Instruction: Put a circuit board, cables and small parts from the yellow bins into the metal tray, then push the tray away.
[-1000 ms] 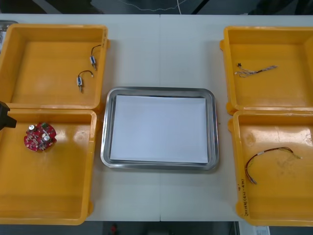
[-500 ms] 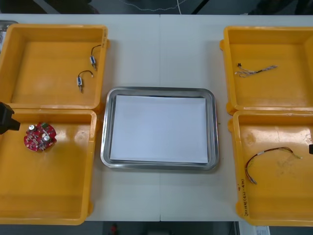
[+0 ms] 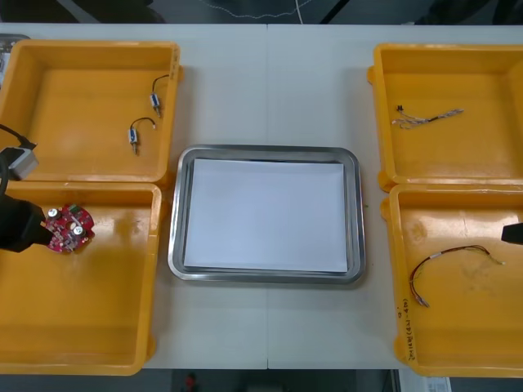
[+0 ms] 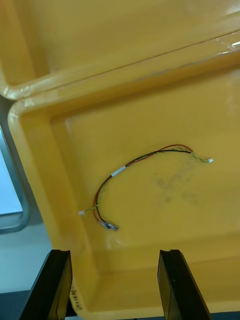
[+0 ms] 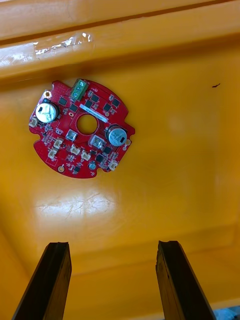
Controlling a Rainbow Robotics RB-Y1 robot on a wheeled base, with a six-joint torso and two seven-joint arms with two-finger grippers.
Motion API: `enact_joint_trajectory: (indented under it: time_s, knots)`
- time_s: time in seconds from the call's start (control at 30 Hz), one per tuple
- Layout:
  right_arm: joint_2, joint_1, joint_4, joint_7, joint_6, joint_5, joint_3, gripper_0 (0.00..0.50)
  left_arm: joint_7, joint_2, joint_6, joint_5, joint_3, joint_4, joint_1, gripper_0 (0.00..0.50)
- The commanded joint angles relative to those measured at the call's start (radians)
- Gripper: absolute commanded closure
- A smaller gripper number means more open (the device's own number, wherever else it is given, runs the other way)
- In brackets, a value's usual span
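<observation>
Board [image 3: 67, 229] untouched in near left bin [image 3: 155, 269]; both arms just arrived.
Within the last second the left gripper [image 5: 112, 244] has slid in from the left to just beside the board, fingers wide and empty with the board ahead of them, so a grasp looks next. The right gripper [image 4: 115, 251] has come in over the near right bin [image 3: 392, 269], fingers wide, above the cable [image 4: 145, 157]. The tray [image 3: 181, 245] holds nothing yet. Black writing [image 3: 402, 327] on that bin's rim is too small to read.
</observation>
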Motion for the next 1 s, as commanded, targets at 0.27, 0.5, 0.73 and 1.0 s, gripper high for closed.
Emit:
enact_joint_trajectory:
  time_s: [0.27,0.5,0.73,1.0]
  knots:
    - [0.042,-0.108,0.073,-0.183,0.002,0.124,0.114,0.0,-0.229,0.093,-0.263,0.03,-0.065,-0.007,0.127,0.0]
    - [0.148,-0.124,0.127,-0.209,0.002,0.259,0.115,0.0,-0.241,0.119,-0.406,0.029,-0.139,0.028,0.14,0.0]
    - [0.217,-0.124,0.148,-0.238,0.002,0.353,0.131,0.0,-0.267,0.135,-0.542,0.022,-0.207,0.079,0.135,0.0]
    - [0.272,-0.124,0.191,-0.37,0.002,0.393,0.175,0.0,-0.283,0.136,-0.571,0.013,-0.233,0.084,0.12,0.0]
